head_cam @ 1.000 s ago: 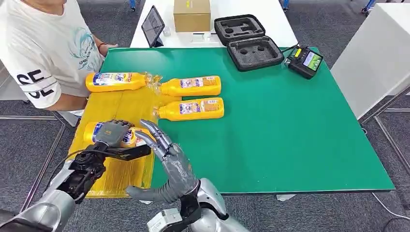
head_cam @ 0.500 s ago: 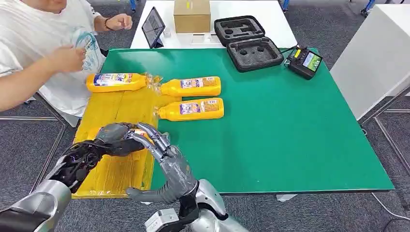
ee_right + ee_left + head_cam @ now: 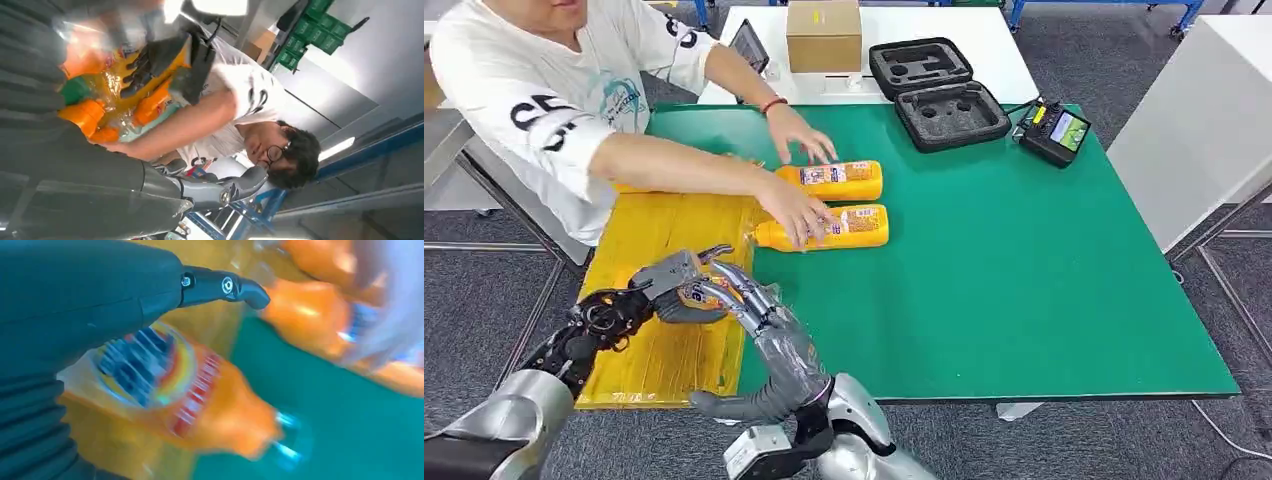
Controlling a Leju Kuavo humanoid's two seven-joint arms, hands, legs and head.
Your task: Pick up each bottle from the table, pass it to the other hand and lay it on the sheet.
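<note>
- Nearest the camera, the robot's right hand (image 3: pixel 759 315) rises from the bench (image 3: pixel 1024 300) edge, fingers spread and reaching toward the bottle (image 3: pixel 706 293) beside it, holding nothing.
- Just to its left, the left hand (image 3: pixel 662 290) is at that orange bottle over the near part of the yellow sheet (image 3: pixel 659 350) — whether the bottle rests on the sheet or hangs just above it cannot be told.
- In the left wrist view the bottle's long axis runs out from the palm, label under the hand and cap end pointing toward the green surface; the right hand lies on that side, so it is the nearer to take it.
- Judged from this, whether a handover is under way or the left hand has let go of the bottle cannot be told.
- Farther off, a person (image 3: pixel 544 110) leans over the bench, one hand on each of two more bottles: the near bottle (image 3: pixel 849 227) at the sheet's edge and the far bottle (image 3: pixel 844 180) beyond it, both lying crosswise.
</note>
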